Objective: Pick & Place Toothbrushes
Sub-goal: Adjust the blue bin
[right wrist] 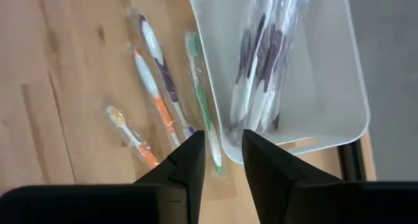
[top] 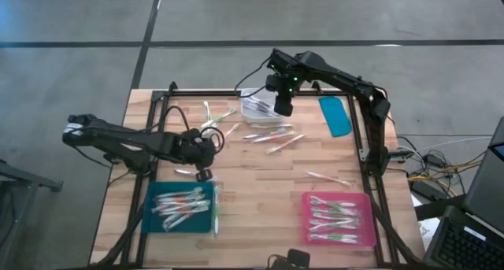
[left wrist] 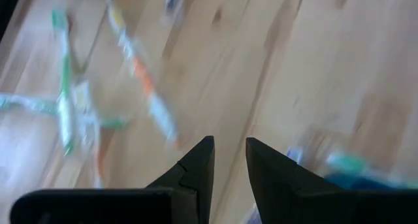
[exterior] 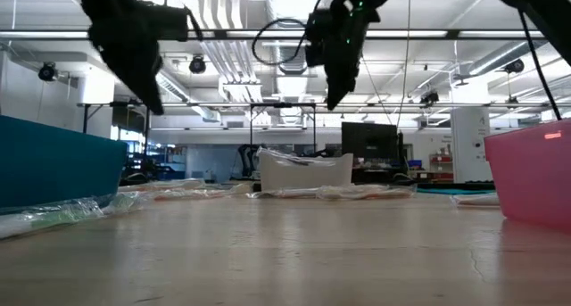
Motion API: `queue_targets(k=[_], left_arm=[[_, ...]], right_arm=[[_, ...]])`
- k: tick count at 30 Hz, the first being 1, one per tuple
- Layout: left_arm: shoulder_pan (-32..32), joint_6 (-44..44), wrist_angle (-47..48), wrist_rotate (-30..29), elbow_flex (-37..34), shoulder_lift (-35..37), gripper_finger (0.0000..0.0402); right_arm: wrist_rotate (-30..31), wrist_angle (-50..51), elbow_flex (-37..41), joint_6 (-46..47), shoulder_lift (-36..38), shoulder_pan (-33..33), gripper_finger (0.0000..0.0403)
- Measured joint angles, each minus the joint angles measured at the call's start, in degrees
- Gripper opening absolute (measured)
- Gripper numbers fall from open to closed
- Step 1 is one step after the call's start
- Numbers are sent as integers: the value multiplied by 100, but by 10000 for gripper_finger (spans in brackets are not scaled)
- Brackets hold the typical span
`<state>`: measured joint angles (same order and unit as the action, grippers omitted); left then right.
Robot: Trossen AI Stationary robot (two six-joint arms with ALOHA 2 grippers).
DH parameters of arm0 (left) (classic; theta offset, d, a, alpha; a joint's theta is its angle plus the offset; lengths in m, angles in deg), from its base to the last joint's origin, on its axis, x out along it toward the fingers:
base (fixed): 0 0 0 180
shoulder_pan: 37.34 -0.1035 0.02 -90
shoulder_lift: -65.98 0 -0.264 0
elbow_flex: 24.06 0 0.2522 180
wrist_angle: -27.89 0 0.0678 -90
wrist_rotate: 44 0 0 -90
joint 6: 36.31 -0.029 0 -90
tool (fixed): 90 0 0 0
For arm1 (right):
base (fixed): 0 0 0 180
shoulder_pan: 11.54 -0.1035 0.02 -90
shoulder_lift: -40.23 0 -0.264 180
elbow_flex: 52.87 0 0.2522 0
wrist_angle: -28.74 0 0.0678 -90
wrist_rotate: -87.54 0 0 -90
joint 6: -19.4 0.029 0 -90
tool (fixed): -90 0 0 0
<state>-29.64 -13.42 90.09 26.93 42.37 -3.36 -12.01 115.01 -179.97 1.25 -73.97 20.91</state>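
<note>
Nearest me in the right wrist view, the right gripper (right wrist: 222, 160) stands with its two dark fingers a narrow gap apart and nothing between them. Just past its tips I list the loose toothbrushes (right wrist: 157, 74), thin wrapped sticks with orange, green and purple accents lying on the pale wooden table (right wrist: 59, 67), and beside them the small white rectangular plastic bin (right wrist: 326, 74) holding several more. From above, further stock: the flat teal tray (top: 179, 208) and the flat pink tray (top: 339, 219) each hold a batch, with strays scattered between. The left gripper (left wrist: 228, 160) hangs above the boards near the teal tray, fingers slightly parted, empty. I judge each brush light, stiff and slick in its crinkly clear wrapper, apt to skate; I would pinch it mid-handle, across the narrow width.
</note>
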Motion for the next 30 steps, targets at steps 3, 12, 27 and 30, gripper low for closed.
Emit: queue_targets(k=[3, 12, 27, 30], left_arm=[[-16, 2, 456, 2, 14, 0, 94], [-207, -183, 921, 1172, -42, -13, 94], [-677, 526, 931, 2049, 422, -960, 94], [-688, 612, 1037, 2059, 760, -1343, 94]], right_arm=[[-8, -97, 46, 39, 250, -101, 79], [-1051, -966, 908, -63, 1027, -372, 57], [-1049, -4191, 3675, 168, 1929, -1102, 34], [-1049, -4782, 4060, 298, 1974, -1195, 29]])
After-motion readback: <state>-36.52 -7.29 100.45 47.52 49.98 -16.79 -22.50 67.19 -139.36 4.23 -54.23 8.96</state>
